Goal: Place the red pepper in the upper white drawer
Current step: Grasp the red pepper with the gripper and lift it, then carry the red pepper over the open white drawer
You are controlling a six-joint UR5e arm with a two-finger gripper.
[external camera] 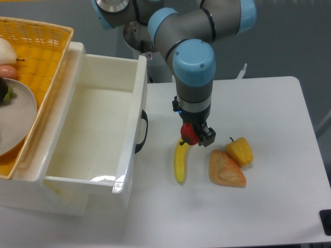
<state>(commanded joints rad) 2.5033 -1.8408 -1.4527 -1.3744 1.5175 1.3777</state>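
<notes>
Gripping the red pepper in the gripper, fingers closed in on it from both sides, narrow gap filled by the pepper. Held just right of the upper white drawer, near its black handle, directly over the top end of the banana. Lifted well clear of the tabletop, judging by the pepper overlapping the banana tip. Pointing straight down, wrist vertical, presumably for a top grasp and an easy carry over the drawer wall.

Pulled wide open, drawer cavity showing bare white floor, so ready to receive the pepper. Sitting left of the drawer and partly over its rim: yellow wicker basket with a plate and other food items, irrelevant to the task. Lying right of the drawer, beyond the banana: yellow pepper and a bread-like piece, touching or nearly touching each other.

Remaining, by judgement: lift higher, move left over the front wall, lower, release.
</notes>
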